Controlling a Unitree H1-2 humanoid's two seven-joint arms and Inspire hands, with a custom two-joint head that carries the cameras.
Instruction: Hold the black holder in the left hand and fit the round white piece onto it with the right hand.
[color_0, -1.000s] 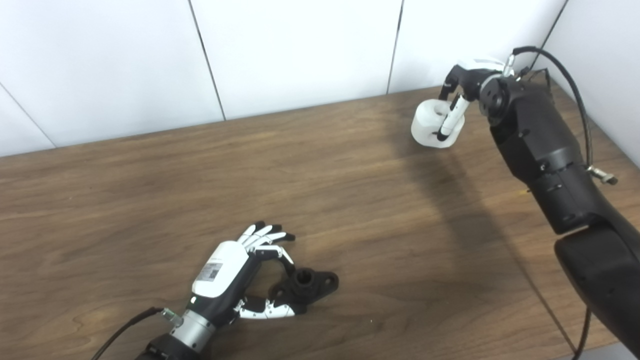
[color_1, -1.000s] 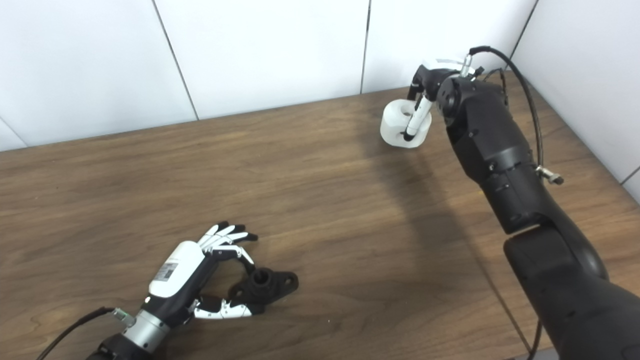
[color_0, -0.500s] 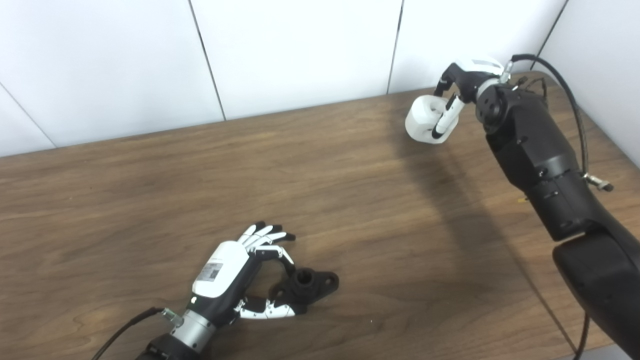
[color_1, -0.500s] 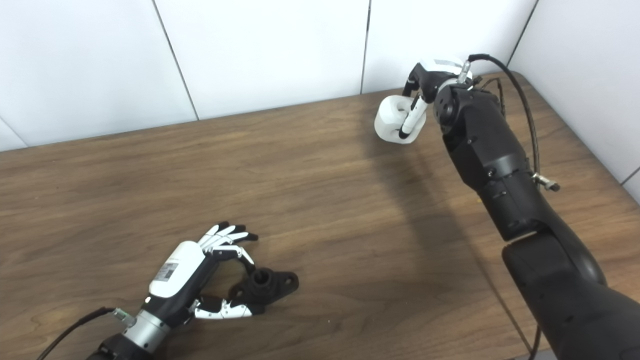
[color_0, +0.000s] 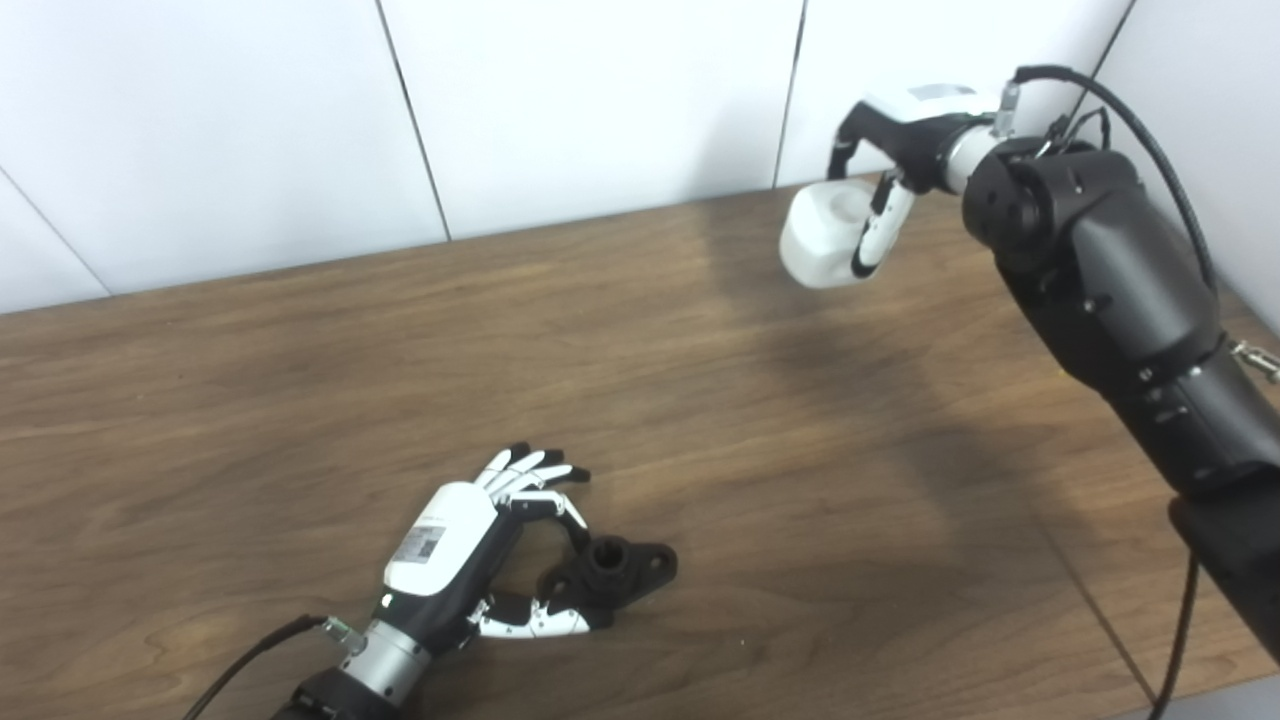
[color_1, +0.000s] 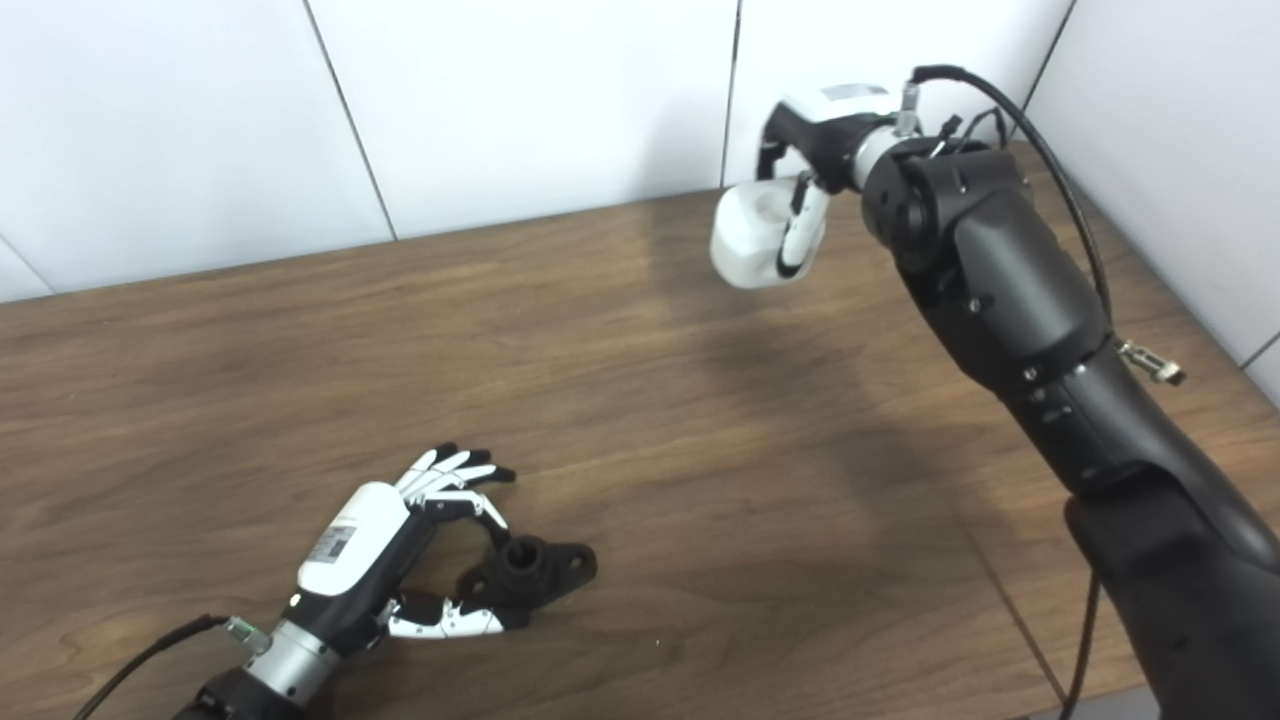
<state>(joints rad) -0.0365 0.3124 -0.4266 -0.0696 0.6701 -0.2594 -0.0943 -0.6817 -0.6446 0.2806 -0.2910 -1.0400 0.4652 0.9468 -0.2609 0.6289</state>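
The black holder (color_0: 615, 570) lies on the wooden table (color_0: 300, 380) near the front edge. My left hand (color_0: 455, 545) rests beside it, thumb along its near side and one finger curled onto its far side in a pinch; the other fingers stay stretched out. Far off at the back right, my right hand (color_0: 905, 135) is shut on the round white piece (color_0: 822, 235) and holds it in the air above the table, with its hollow top facing up. One white finger (color_1: 795, 235) crosses the front of the white piece (color_1: 748, 240).
White wall panels (color_0: 600, 100) stand right behind the table's back edge, close to the raised right hand. The table's right edge runs to the right of my right forearm (color_0: 1120, 290). A black cable (color_0: 1150, 130) loops over that arm.
My right hand has lifted the white piece off the table and carried it up and to the left. The left hand and the black holder have not moved.
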